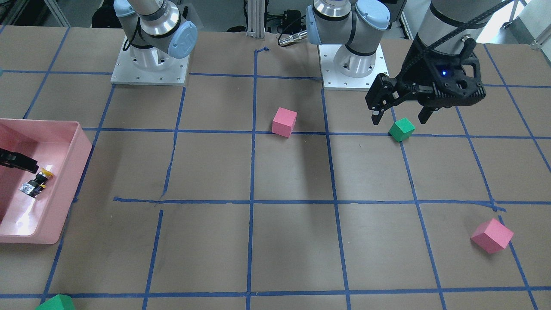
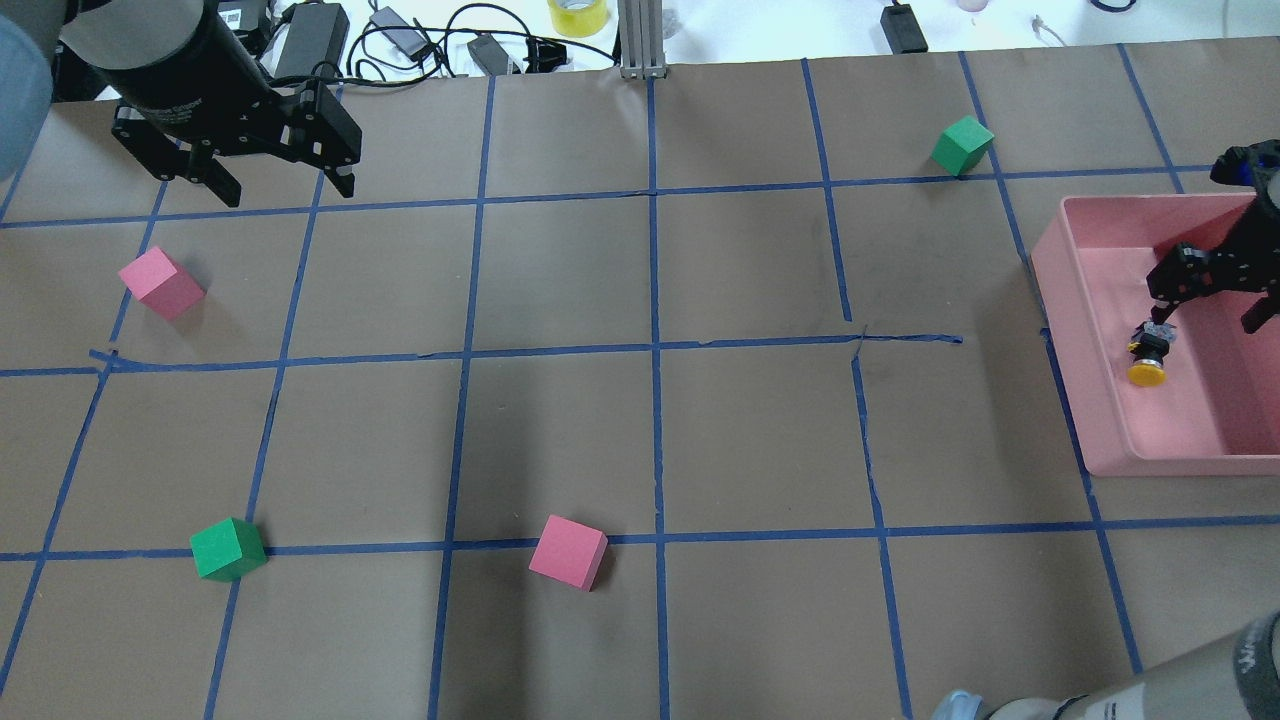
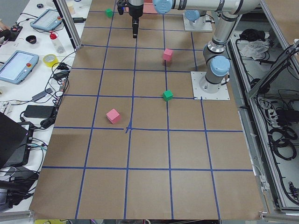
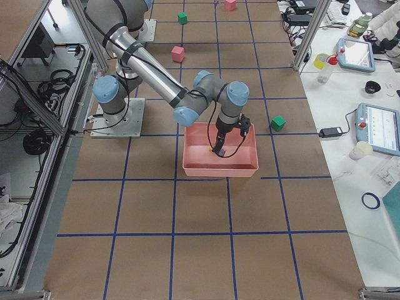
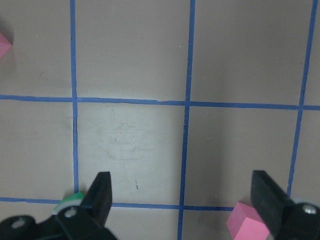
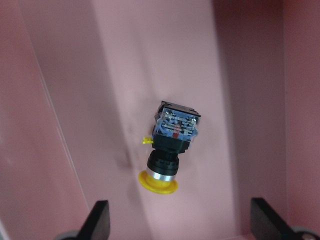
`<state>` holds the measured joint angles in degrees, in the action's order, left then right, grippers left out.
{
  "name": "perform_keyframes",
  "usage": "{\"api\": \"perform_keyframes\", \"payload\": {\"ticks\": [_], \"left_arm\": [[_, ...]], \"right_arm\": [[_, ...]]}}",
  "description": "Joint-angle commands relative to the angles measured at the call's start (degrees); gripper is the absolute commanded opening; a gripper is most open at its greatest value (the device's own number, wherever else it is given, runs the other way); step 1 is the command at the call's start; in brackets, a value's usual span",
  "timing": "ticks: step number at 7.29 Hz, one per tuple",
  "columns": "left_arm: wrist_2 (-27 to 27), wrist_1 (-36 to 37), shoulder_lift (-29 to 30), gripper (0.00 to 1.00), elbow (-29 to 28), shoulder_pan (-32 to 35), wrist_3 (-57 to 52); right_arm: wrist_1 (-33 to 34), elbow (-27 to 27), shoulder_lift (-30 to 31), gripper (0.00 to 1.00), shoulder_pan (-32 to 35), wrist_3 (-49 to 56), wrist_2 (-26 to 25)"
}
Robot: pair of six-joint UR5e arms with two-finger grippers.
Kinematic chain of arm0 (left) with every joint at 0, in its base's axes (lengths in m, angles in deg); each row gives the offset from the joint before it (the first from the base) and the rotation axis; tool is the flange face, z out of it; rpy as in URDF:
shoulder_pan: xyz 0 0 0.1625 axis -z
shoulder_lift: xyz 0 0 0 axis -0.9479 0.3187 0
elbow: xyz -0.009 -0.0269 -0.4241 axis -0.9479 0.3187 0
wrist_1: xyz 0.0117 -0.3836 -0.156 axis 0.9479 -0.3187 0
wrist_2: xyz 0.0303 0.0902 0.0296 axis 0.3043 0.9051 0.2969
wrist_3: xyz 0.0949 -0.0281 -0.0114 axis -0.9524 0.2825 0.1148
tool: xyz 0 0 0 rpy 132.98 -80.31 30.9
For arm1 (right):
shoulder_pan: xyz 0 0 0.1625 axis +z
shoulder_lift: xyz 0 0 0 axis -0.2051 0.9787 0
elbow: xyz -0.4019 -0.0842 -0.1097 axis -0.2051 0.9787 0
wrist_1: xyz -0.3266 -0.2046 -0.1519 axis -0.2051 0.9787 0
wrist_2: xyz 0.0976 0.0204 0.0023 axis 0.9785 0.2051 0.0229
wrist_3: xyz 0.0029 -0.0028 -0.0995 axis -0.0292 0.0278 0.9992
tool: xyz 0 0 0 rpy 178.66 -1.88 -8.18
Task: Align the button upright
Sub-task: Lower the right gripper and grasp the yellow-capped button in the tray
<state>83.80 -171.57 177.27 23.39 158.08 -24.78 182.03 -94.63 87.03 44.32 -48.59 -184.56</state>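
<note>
button: one, lying in one pink bin.

The front-facing view's left edge is cutting off the pink plastic tray, and its bottom edge is cutting a green cube. The overhead view's right edge is clipping the black two-finger right hand.

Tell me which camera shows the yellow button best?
The right wrist-mounted view: the button appears large, lying on its side in the pink bin. Overhead and front-facing views show it small; exterior right barely; the rest miss it.
</note>
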Motion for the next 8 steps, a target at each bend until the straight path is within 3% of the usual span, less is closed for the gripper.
{"api": "perform_keyframes", "payload": {"ticks": [1, 3, 8], "left_arm": [[0.0, 0.0, 0.0, 1.00, 0.0, 0.0, 0.0], [0.0, 0.0, 0.0, 1.00, 0.0, 0.0, 0.0], [0.0, 0.0, 0.0, 1.00, 0.0, 0.0, 0.0]], "right_arm": [[7.9, -3.5, -1.3, 1.00, 0.0, 0.1, 1.7], [9.7, -6.3, -1.5, 1.00, -0.1, 1.3, 1.4], [9.6, -7.2, -3.3, 1.00, -0.4, 1.7, 0.4]]}}
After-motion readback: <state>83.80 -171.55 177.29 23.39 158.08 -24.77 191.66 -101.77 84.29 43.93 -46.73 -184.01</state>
